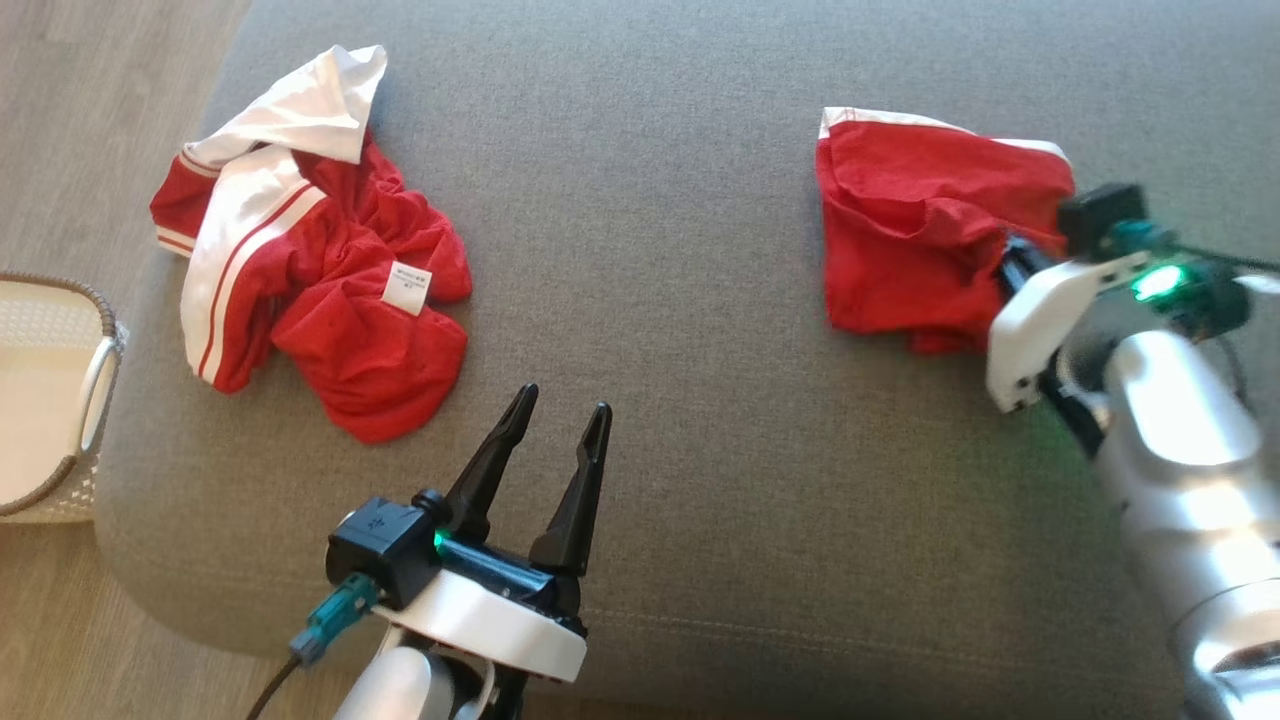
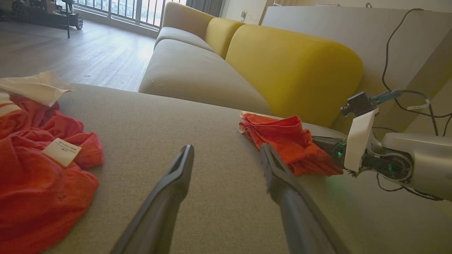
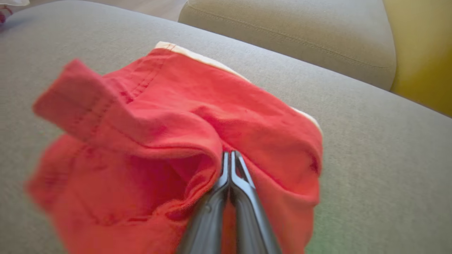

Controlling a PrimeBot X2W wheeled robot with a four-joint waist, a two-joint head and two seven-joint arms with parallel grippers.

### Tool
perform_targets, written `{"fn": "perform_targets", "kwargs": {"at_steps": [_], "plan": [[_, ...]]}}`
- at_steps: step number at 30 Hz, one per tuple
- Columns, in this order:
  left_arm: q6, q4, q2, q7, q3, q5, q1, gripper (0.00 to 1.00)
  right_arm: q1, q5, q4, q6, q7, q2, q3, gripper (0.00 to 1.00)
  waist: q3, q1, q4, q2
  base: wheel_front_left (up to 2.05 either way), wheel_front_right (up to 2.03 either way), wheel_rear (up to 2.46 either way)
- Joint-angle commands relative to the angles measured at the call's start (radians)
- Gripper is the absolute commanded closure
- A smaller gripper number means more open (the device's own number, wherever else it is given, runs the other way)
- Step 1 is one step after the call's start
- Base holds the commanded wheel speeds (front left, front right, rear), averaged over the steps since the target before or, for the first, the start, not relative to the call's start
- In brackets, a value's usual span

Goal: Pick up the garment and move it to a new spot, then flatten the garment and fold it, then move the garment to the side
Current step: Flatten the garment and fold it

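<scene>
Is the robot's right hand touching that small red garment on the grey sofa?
Touching. The right wrist view shows the right hand shut, its dark fingertips pinching a fold of the small crumpled red cloth garment.

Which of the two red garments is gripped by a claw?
The smaller red garment, pinched by the shut right claw; the larger garment with white panels lies free.

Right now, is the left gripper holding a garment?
No, the left gripper stands open over the grey cushion, apart from the crumpled red-and-white garment.
</scene>
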Motion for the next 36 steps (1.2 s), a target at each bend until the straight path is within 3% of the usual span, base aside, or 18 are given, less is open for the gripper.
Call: {"fn": "perform_targets", "kwargs": {"at_steps": [1,8,17,22,26,36], "plan": [[0.004,-0.028,-0.005,-0.005,0.026,-0.006,-0.027,0.00,-0.030,0.023,-0.006,0.000,-0.029,0.030,0.037,1.00,-0.004,0.0000,-0.004,0.0000,0.00,0.00,0.00],[0.006,-0.030,-0.005,-0.005,0.029,-0.003,-0.024,0.00,-0.030,0.102,0.032,0.000,-0.088,0.086,0.173,1.00,-0.008,0.0000,-0.029,0.0000,0.00,0.00,0.00],[0.005,-0.028,-0.005,-0.005,0.032,0.000,-0.025,0.00,0.010,0.255,0.023,0.000,-0.106,0.111,0.386,1.00,-0.022,0.0000,-0.050,0.0000,0.00,0.00,0.00],[0.009,-0.039,-0.005,-0.005,0.039,-0.001,-0.018,0.00,-0.027,0.331,-0.047,0.000,-0.133,0.058,0.396,1.00,-0.022,0.0000,-0.047,0.0000,0.00,0.00,0.00],[0.007,-0.045,-0.005,-0.005,0.035,-0.005,-0.017,0.00,-0.064,0.312,-0.069,0.000,-0.144,0.019,0.387,1.00,-0.008,0.0000,-0.033,0.0000,0.00,0.00,0.00],[0.004,-0.045,-0.005,-0.005,0.019,-0.018,-0.036,0.00,-0.087,0.272,-0.007,0.000,-0.150,0.060,0.359,1.00,0.009,0.0000,0.010,0.0000,0.00,0.00,0.00]]}}
